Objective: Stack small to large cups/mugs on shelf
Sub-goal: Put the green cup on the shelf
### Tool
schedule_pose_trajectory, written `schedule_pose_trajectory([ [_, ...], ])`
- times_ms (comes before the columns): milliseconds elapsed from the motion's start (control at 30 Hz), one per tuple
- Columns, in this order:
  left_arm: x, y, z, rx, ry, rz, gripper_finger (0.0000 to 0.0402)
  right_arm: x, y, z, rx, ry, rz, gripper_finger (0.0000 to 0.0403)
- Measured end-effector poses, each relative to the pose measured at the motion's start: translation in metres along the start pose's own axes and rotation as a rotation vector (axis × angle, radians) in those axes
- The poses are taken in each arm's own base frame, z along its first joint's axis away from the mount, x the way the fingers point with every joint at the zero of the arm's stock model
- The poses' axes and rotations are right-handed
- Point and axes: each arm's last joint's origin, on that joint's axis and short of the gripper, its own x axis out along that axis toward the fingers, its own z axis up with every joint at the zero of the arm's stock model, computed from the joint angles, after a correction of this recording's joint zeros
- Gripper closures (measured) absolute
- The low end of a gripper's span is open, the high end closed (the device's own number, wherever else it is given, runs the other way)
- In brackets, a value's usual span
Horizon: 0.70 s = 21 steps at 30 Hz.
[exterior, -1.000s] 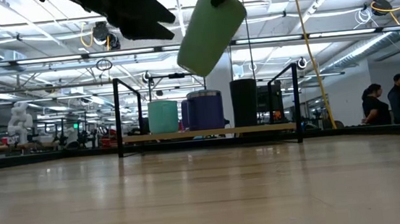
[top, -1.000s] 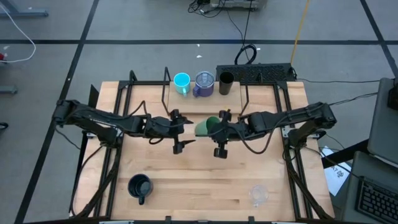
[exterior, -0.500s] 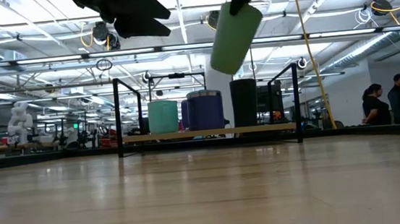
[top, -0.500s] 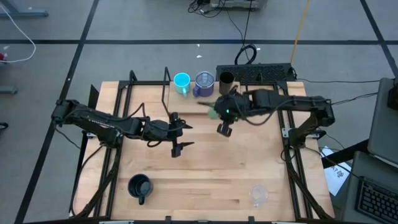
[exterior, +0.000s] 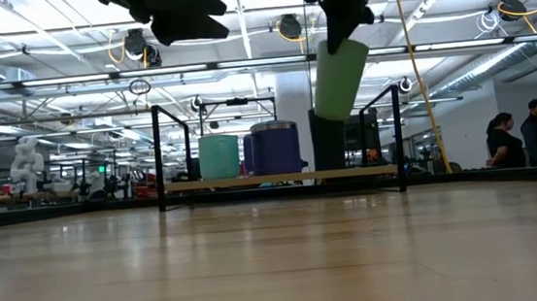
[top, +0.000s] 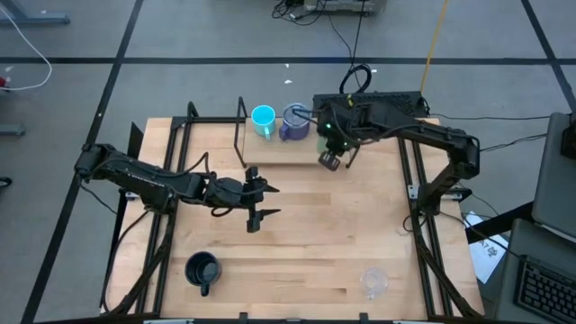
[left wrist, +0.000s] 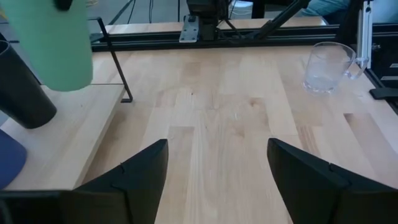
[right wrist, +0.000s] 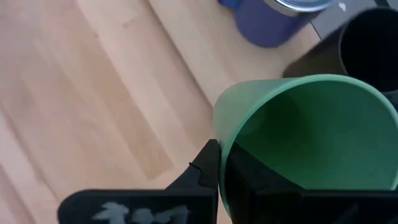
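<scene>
The right gripper (exterior: 341, 37) pinches the green cup's (exterior: 340, 78) rim, holding it tilted above the dark tumbler (exterior: 324, 144) on the shelf (exterior: 281, 179), while the left gripper (top: 256, 200) hangs spread, empty, over the wooden table (top: 342, 234).

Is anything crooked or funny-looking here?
Yes. The pale green plastic cup hangs tilted in the air above the low light-wood shelf, pinched at its rim by the right gripper. It is right over the dark tumbler. Nothing looks spilled or broken.
</scene>
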Motion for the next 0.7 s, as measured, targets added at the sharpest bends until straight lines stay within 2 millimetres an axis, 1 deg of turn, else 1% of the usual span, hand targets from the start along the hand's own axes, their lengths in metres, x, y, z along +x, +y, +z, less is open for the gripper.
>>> schedule_pose_trajectory([
  [167,0.0,0.0,0.001,0.003,-0.006,0.0,0.0131,0.023,-0.01,0.008,0.007,0.068,-0.002,0.0403],
  [467,0.0,0.0,0.0,0.01,-0.004,0.0,0.0131,0.061,-0.017,0.016,-0.01,0.18,-0.013,0.0399],
  [700,0.0,0.0,0.0,0.019,-0.004,0.0,0.0131,0.08,-0.026,0.02,-0.007,0.222,-0.028,0.0399],
])
